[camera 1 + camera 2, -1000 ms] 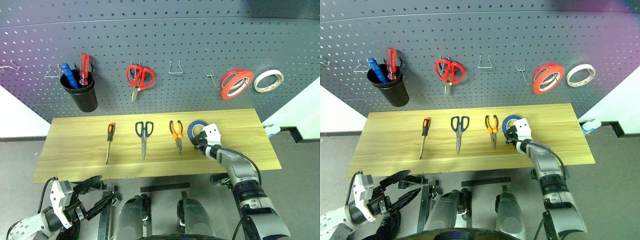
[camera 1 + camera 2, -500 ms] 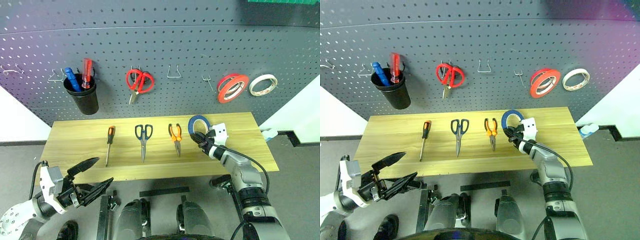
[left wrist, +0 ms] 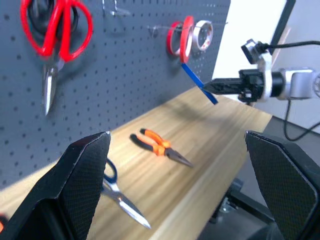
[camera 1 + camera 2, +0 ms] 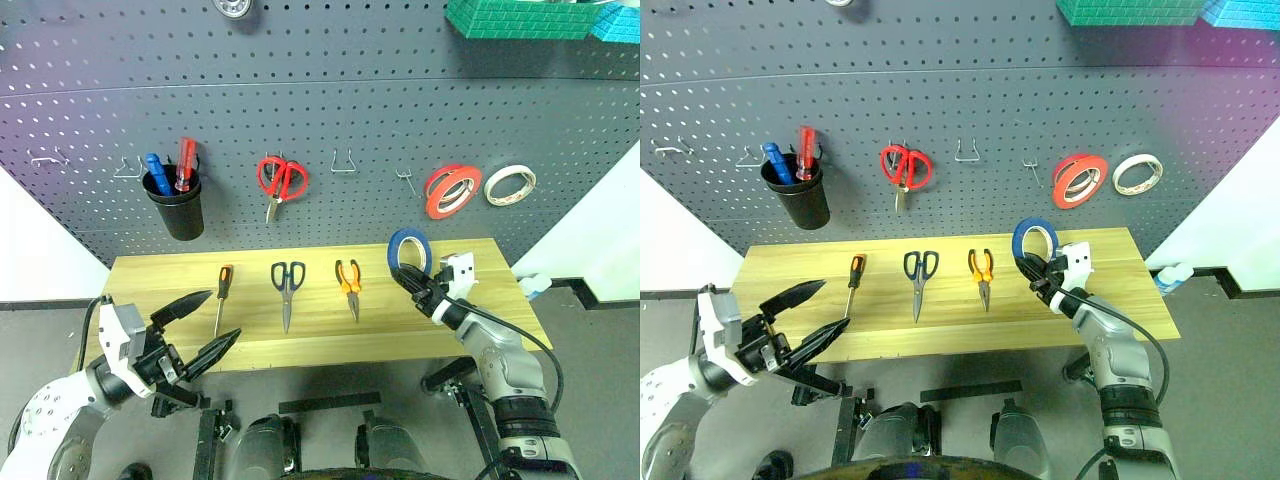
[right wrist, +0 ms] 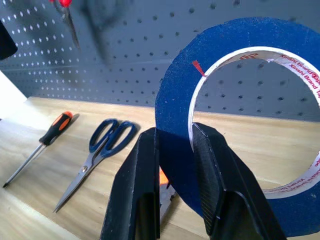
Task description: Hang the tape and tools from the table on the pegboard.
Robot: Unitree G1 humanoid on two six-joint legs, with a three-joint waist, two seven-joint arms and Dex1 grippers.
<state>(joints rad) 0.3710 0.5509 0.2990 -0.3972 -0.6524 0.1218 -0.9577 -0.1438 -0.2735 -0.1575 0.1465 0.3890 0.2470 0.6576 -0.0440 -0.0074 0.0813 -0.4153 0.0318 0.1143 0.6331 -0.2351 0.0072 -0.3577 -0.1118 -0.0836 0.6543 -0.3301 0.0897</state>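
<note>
The left gripper (image 4: 195, 330) is raised above the near edge of the table (image 4: 140, 290) at its left end, its two black fingers spread wide and holding nothing. On the light wood top lie, from left to right, the screwdriver (image 4: 221, 295) with its orange-and-black handle, the dark-handled scissors (image 4: 286, 290) and the small orange pliers (image 4: 350, 283). To the right, the right gripper (image 4: 1038, 277) is clamped on the blue tape (image 4: 408, 249), a thin ring held upright above the table in front of the pegboard (image 4: 330, 110). The right wrist view shows the ring's white inner face with printed lettering and a finger (image 5: 137, 195) pressed on each side of the band. The left wrist view shows the ring edge-on, a slim blue strip.
</note>
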